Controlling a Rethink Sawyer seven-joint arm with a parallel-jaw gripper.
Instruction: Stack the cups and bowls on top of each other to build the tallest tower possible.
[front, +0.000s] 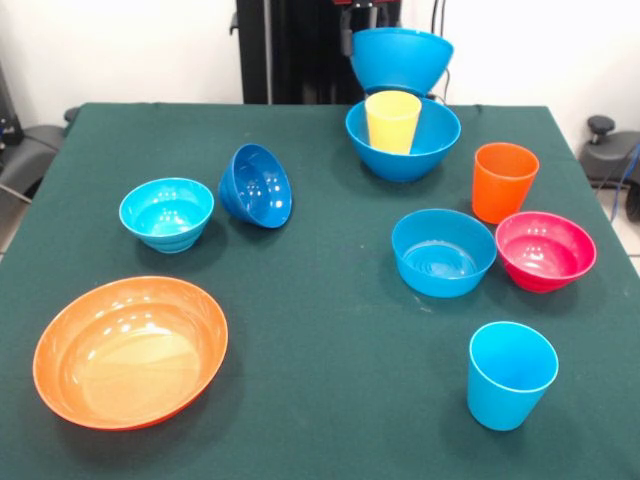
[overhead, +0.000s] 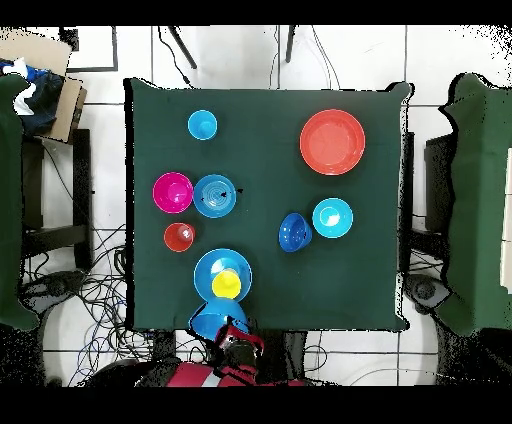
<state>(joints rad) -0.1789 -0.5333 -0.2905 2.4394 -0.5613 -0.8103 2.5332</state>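
Here, going left to right in the front view, the wide shallow orange plastic bowl (front: 130, 351) sits upright near the front left corner of the green-covered desk (front: 320, 300). Behind it stands the small cyan plastic bowl (front: 167, 213), upright, and just beside that on its right the small dark blue plastic bowl (front: 257, 185) lies tipped on its side, its mouth facing the front and right. Past the middle, one large blue plastic bowl (front: 403, 138) rests on the desk near the far edge with the yellow plastic tumbler (front: 392, 121) standing upright inside it. Just behind that pair hangs the second large blue plastic bowl (front: 401, 58), lifted clear of the desk, apart from the yellow tumbler's rim and tilted; in the overhead view it (overhead: 218, 317) shows at the desk's edge, right by the red and black end effector (overhead: 238, 343). The end effector appears to carry this bowl, though how far its fingers stand apart cannot be told. Nearer the front sits the medium light blue plastic bowl (front: 443, 252), upright. Behind it to the right is the orange plastic tumbler (front: 504, 181), and just in front of that the magenta-red plastic bowl (front: 545, 250), close beside the medium bowl. The light blue plastic tumbler (front: 511, 374) stands alone at the front right.
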